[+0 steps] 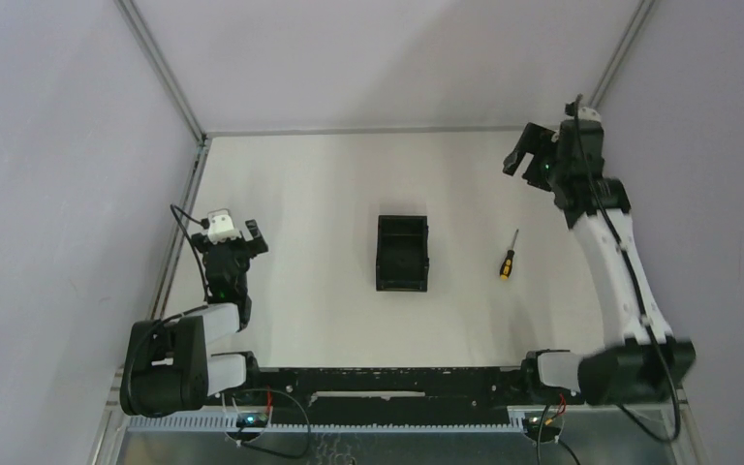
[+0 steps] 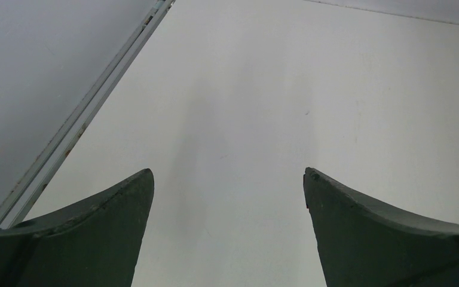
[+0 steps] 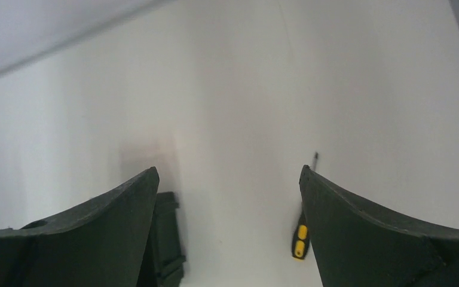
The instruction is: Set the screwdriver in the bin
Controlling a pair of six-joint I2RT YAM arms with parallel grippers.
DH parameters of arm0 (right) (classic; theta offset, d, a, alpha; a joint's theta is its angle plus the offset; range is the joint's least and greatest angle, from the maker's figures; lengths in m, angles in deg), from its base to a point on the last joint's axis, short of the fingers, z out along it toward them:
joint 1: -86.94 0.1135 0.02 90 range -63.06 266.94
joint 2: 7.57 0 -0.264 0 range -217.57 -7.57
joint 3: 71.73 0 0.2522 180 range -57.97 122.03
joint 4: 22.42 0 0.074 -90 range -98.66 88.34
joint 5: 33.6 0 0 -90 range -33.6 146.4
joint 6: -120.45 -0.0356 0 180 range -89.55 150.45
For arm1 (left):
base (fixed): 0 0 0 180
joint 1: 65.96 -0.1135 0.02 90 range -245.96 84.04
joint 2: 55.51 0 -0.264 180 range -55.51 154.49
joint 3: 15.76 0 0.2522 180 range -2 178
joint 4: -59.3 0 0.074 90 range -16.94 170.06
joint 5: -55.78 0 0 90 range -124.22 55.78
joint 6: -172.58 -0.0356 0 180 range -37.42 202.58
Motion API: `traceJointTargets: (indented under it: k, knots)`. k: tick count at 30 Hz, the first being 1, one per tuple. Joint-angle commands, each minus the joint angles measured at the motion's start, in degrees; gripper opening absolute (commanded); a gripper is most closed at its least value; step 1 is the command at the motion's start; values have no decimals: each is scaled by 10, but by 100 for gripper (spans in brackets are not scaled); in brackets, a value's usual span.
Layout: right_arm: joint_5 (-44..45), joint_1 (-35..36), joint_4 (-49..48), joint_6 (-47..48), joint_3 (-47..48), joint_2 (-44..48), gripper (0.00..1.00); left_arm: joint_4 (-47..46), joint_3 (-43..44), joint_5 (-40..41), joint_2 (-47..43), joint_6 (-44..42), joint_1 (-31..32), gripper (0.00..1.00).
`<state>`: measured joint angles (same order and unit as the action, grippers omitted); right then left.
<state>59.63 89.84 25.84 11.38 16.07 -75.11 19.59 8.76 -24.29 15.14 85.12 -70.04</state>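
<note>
At the table's (image 1: 320,184) left side, the left gripper (image 2: 228,173) hangs with fingers spread wide, grasping nothing. The bin (image 1: 403,253) sits mid-table, and the screwdriver (image 1: 509,256) lies on the table just right of it, not touching it, tip pointing away from the arms. Farther right, the right gripper (image 3: 229,170) hovers raised beyond the screwdriver, fingers likewise parted and empty.

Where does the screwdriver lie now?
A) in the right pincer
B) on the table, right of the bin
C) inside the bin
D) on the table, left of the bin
B: the screwdriver lies flat on the table, apart from the bin, on its right side.
</note>
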Motion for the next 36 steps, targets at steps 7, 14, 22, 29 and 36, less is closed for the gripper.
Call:
traceJointTargets:
  k: [7,14,22,29,36]
  knots:
    - [-95,-63,141,37,-2,-254,85,-20,24,2,0,-9,3,100]
    - [-71,-59,58,28,-111,-295,82,-20,25,2,0,-9,3,100]
    - [-38,-53,36,32,-112,-332,53,-20,24,2,0,-9,3,100]
    - [-37,-49,50,42,-104,-311,0,-20,24,3,-1,-9,3,100]
    - [8,-32,166,47,-34,-211,0,-20,25,2,0,-9,3,100]
